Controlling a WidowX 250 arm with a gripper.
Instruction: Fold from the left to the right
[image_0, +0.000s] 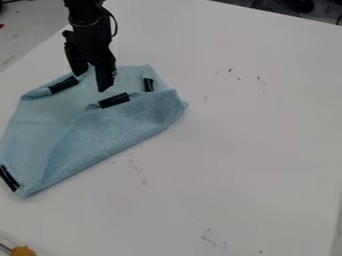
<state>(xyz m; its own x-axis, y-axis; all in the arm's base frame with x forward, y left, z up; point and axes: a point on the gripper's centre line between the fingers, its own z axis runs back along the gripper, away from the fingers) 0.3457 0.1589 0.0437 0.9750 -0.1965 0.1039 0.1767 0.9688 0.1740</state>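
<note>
Observe the blue cloth (43, 122) on the surface (234, 135), beneath the spread-fingered gripper (91, 83) and extending mostly down-left of it in view, long axis slanting from lower left to upper right, the left edge likely needing to swing rightward.

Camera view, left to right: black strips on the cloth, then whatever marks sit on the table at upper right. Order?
Lower-left strip → upper-left strip → strip at the folded flap's edge → short upright strip → dark table marks.
</note>
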